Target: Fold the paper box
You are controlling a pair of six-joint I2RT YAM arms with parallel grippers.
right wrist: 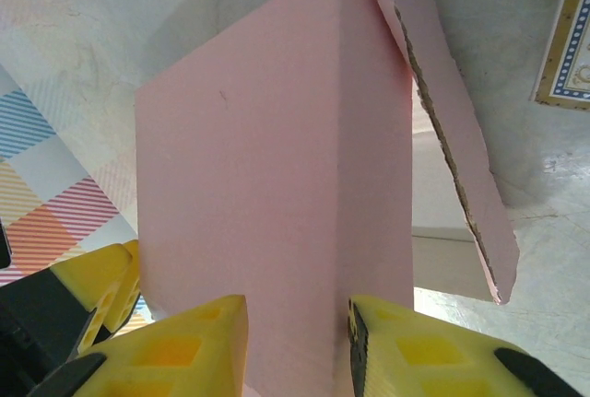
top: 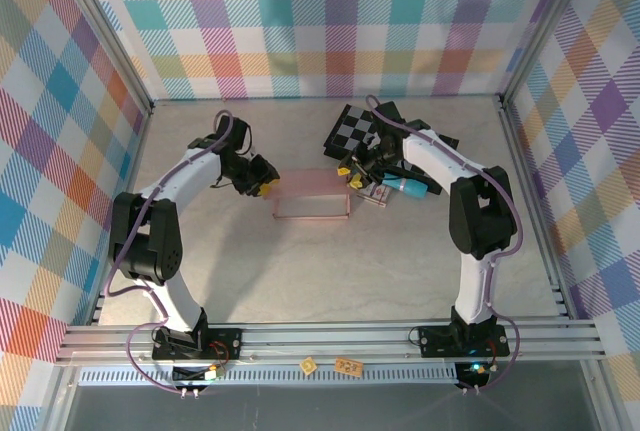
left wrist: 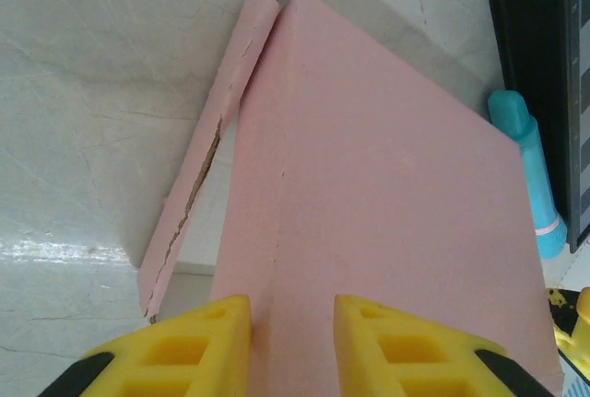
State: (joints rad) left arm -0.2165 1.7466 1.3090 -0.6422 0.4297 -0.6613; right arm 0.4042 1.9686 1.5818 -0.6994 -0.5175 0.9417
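Two grippers meet the box from opposite ends. It lies mid-table, a pink carton set lengthwise between the arms. The left gripper is at its left end and the right gripper at its right end (by the far corner).

In the left wrist view, the yellow fingers stand a narrow way apart astride a creased ridge of the box, with pink card filling the gap. Whether they press it I cannot tell. A long flap hangs loose along the box's left side, its raw edge showing.

The right wrist view is much the same. Its fingers are set narrowly apart either side of a box corner, and I cannot tell whether they grip it. There the flap leans out to the right.

Just beyond the right gripper lie a teal tube and a printed pack. The checkered board sits behind them, apart from the box.
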